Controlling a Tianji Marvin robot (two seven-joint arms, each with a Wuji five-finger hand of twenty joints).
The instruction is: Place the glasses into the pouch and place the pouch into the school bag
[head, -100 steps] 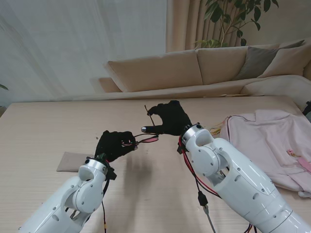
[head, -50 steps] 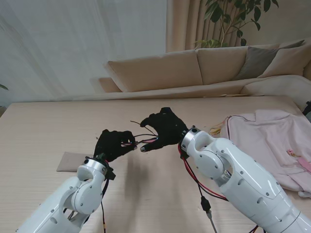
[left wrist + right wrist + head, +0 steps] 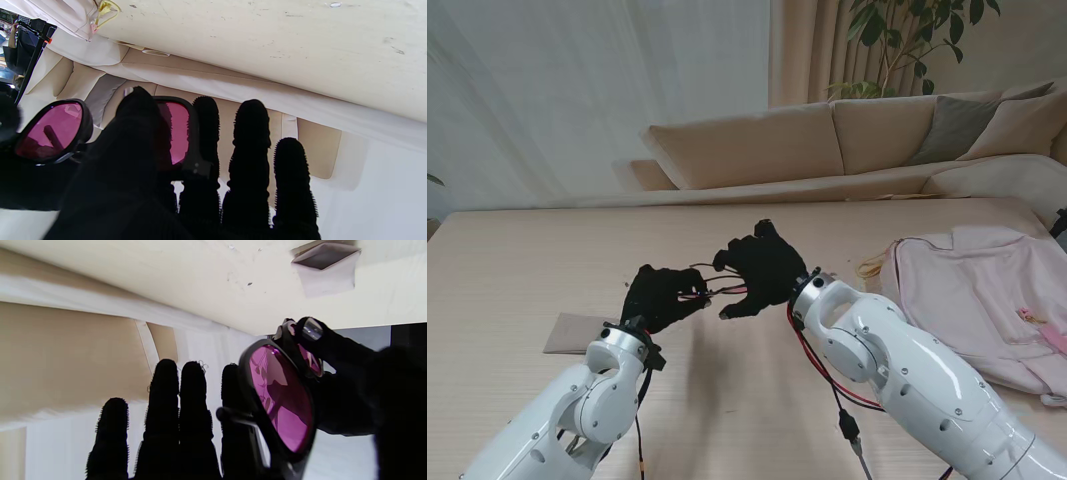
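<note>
Left robot hand pinching glasses, right robot hand touching them

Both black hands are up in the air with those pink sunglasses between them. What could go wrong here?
The glasses hang above the table, pinched in the left hand while the right hand crowds in; a nudge could knock them loose. The fingers lie across a lens and may smudge it. The pouch lies partly hidden behind the left arm.

I see the glasses, black-framed with pink lenses, held up off the table. The flat grey-brown pouch lies at my left. The pale pink bag slumps at my right, well apart.
</note>
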